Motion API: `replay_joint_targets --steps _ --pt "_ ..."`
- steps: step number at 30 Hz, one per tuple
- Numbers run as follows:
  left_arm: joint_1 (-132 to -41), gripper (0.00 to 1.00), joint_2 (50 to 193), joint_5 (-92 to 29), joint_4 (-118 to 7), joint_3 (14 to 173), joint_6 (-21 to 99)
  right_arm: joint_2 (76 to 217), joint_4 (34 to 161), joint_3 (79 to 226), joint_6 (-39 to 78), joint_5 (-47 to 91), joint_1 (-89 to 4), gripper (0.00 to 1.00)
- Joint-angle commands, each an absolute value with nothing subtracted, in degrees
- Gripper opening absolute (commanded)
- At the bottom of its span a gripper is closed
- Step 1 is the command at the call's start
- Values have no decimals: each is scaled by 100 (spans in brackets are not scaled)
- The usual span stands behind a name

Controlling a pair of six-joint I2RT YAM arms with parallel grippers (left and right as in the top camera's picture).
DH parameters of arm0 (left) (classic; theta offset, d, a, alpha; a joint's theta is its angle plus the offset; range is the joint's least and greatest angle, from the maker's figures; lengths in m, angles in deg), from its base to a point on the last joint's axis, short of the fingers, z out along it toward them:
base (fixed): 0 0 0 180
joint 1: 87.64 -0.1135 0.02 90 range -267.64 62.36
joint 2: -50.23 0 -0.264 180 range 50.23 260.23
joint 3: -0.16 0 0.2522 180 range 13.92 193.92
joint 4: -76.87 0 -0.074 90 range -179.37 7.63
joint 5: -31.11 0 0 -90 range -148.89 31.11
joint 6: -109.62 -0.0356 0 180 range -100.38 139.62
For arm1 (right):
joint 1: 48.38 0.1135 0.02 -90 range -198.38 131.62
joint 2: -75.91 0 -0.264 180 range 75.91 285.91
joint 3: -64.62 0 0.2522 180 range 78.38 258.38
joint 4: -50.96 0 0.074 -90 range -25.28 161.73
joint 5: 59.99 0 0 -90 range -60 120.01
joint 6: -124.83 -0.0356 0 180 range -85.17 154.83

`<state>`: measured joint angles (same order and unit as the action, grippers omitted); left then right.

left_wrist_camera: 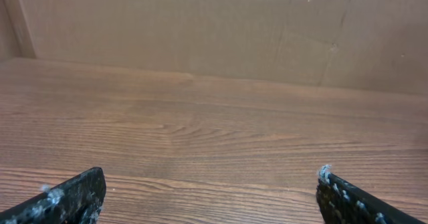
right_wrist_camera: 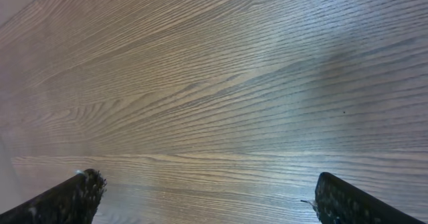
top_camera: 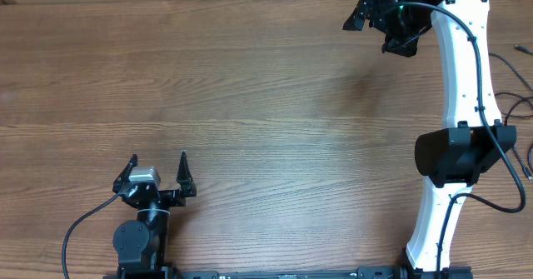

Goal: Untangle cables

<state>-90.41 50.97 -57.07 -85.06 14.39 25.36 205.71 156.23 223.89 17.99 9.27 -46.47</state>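
Observation:
A few thin black cable strands show at the table's far right edge, behind the right arm and partly cut off by the frame. Plug ends can be made out. My left gripper is open and empty near the front left of the table; in the left wrist view its jaws stand wide apart over bare wood. My right gripper is open and empty at the back right, to the left of the strands; in the right wrist view its jaws are over bare wood. Neither wrist view shows a cable.
The wooden table fills the overhead view. The white right arm with its thick black wire stands along the right side. A brown wall rises behind the table's far edge in the left wrist view.

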Motion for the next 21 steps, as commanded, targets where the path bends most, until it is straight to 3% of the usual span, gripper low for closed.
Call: replay_joint_targets --steps 1,6,11,17,21 --pt "-9063 100 5048 -5783 -8490 1419 2431 20332 15485 22459 1897 1410 -4652 100" --pt "-9063 100 5048 -5783 -8490 1419 2431 20332 14692 22459 1903 2042 -4527 100" --pt "-9063 100 5048 -5781 -8490 1419 2431 20332 14305 22459 2137 3303 -3797 100" --pt "-9063 100 5048 -5781 -8490 1419 2431 20332 14239 22457 2485 3192 -3425 100" --pt "-9063 100 5048 -5781 -8490 1419 2431 20118 14277 22250 1997 2776 -3436 100"
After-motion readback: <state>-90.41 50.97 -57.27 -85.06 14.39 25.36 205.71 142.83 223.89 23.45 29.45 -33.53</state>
